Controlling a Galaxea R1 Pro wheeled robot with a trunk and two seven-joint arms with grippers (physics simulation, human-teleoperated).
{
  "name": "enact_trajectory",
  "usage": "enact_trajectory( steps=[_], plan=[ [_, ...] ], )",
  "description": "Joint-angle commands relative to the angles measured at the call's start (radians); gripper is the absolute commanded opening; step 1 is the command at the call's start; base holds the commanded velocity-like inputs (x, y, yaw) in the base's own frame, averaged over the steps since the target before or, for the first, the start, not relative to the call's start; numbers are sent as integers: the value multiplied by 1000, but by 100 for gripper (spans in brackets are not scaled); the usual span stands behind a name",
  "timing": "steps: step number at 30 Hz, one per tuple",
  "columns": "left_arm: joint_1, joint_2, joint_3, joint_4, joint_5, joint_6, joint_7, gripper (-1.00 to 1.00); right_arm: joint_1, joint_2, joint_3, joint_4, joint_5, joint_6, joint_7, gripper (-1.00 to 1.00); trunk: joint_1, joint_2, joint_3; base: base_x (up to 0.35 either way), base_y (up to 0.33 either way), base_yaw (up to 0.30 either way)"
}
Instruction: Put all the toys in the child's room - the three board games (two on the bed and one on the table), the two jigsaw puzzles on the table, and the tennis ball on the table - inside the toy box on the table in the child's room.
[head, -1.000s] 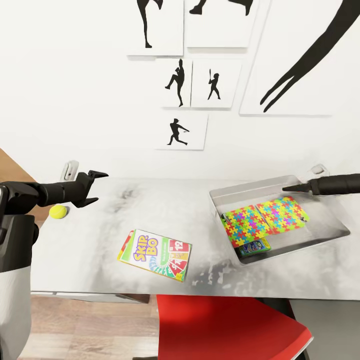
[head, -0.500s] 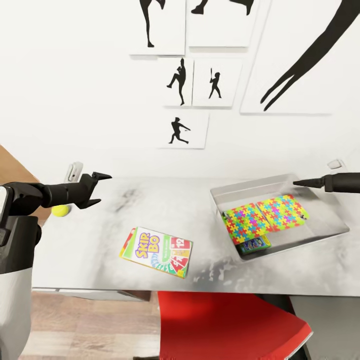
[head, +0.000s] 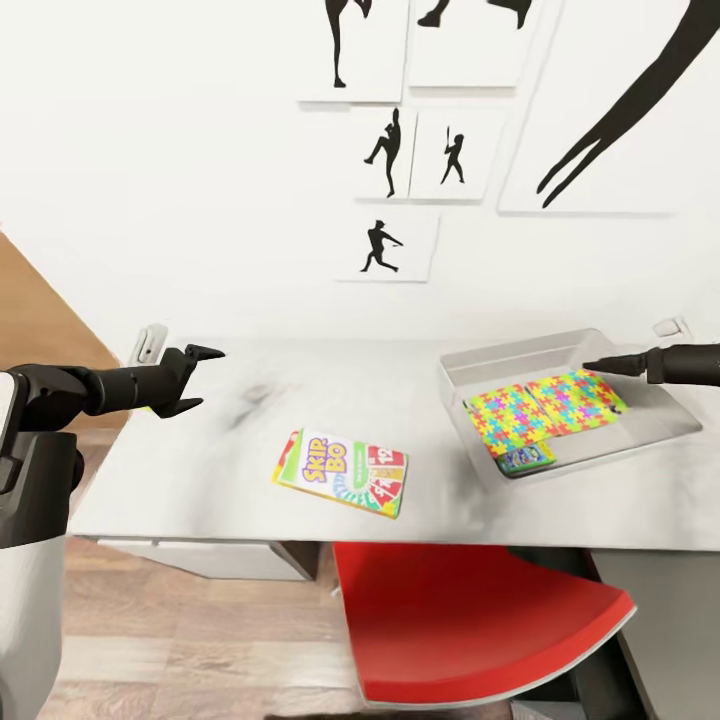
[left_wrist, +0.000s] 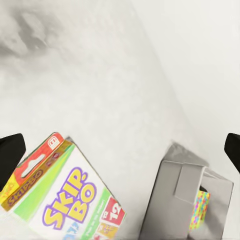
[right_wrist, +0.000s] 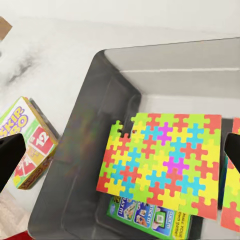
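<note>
The SKIP-BO board game (head: 343, 473) lies flat near the front middle of the table (head: 230, 450). At the table's right stands the toy box (head: 520, 352), holding two jigsaw puzzles (head: 510, 415) (head: 578, 395) side by side, with a blue board game (head: 525, 458) partly under the nearer one. My left gripper (head: 208, 377) hovers open over the table's left end, pointing toward the SKIP-BO box (left_wrist: 75, 200). My right gripper (head: 592, 367) hangs open above the toy box (right_wrist: 85, 145) and a puzzle (right_wrist: 165, 160). The tennis ball is hidden, and the bed is out of view.
A red chair (head: 470, 630) is tucked under the table's front edge, right of centre. Black silhouette pictures (head: 385, 245) hang on the white wall behind. A small white fitting (head: 147, 345) sits at the rear left corner. Wood floor (head: 150, 640) shows at the left.
The whole view has shifted, so the camera moved and more floor and chair show. The tennis ball beside my left arm has gone out of sight behind it. Both grippers keep their poses.
</note>
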Motion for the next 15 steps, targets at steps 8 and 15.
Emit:
enact_trajectory(
  steps=[8, 15],
  plan=[
    [-1, 1, 2, -2, 7, 6, 8, 100, 8, 19, -3, -11, 14, 23, 5, 100, 0, -2, -2, -85, 101, 0],
    [-1, 1, 3, -2, 7, 6, 8, 100, 11, 24, -2, -23, 16, 27, -10, 100, 0, -2, -2, -28, 33, 0]
  ],
)
